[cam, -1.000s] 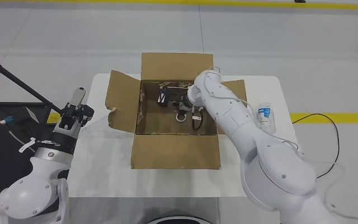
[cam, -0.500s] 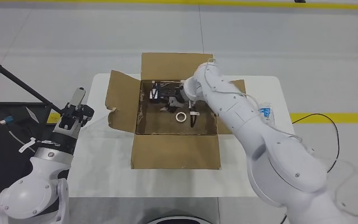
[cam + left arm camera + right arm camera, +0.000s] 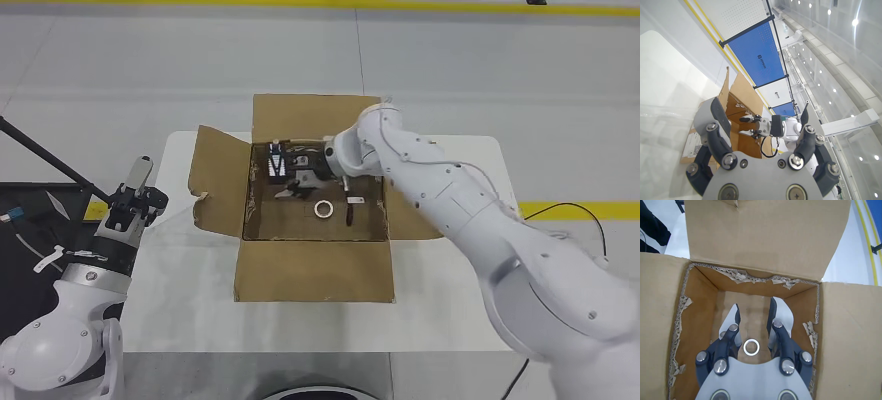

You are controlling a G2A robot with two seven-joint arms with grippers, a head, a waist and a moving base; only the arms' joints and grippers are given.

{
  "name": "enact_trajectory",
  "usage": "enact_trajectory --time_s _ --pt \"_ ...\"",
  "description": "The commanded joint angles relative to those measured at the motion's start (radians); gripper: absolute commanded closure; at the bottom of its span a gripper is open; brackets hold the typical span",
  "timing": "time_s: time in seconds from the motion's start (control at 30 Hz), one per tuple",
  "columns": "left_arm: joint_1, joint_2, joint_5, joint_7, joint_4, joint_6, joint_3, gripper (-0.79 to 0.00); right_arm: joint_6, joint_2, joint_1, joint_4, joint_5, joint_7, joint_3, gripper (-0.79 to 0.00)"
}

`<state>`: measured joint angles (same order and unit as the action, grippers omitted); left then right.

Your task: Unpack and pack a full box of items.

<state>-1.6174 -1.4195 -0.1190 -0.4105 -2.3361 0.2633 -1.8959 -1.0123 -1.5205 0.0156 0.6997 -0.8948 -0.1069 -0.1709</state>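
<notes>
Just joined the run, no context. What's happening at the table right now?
The right arm is reached down into the open cardboard box on the white table. The right gripper is open and holds nothing. A small white ring lies on the box floor beneath it, untouched, and nothing else shows on that floor in the right wrist view. The left arm sits off the table's left side, with the left gripper open, empty and facing the box.

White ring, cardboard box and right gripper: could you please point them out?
white ring [image 3: 744, 347], right wrist view, on its flat band.
cardboard box [image 3: 315, 270], top view, on the flap nearest the robot.
right gripper [image 3: 754, 303], right wrist view, midway between its open fingertips.
</notes>
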Motion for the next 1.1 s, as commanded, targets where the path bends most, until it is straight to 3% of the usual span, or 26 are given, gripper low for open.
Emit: enact_trajectory --time_s 0.0,0.17,0.23,0.37,0.43,0.5,0.8,1.07 --pt "0.000 0.000 0.000 0.000 0.000 0.000 0.000 -0.785 0.000 0.035 0.002 0.050 -0.004 0.024 -0.005 -0.385" --pt "0.000 0.000 0.000 0.000 0.000 0.000 0.000 -0.785 0.000 0.142 -0.018 0.198 -0.037 0.074 -0.062 -0.462" --pt "0.000 0.000 0.000 0.000 0.000 0.000 0.000 -0.785 0.015 0.185 -0.041 0.264 -0.056 0.085 -0.103 -0.533" --pt "0.000 0.000 0.000 0.000 0.000 0.000 0.000 -0.785 0.069 0.267 -0.109 0.403 -0.089 0.066 -0.189 -0.591" --pt "0.000 0.000 0.000 0.000 0.000 0.000 0.000 -0.785 0.122 0.319 -0.168 0.506 -0.102 0.024 -0.253 -0.714" --pt "0.000 0.000 0.000 0.000 0.000 0.000 0.000 -0.785 0.175 0.364 -0.228 0.598 -0.110 -0.029 -0.316 -0.776" --pt "0.000 0.000 0.000 0.000 0.000 0.000 0.000 -0.785 0.453 0.541 -0.596 1.028 -0.136 -0.355 -0.683 -0.785" --pt "0.000 0.000 0.000 0.000 0.000 0.000 0.000 -0.785 0.630 0.638 -0.986 1.319 -0.160 -0.547 -1.077 -0.785"
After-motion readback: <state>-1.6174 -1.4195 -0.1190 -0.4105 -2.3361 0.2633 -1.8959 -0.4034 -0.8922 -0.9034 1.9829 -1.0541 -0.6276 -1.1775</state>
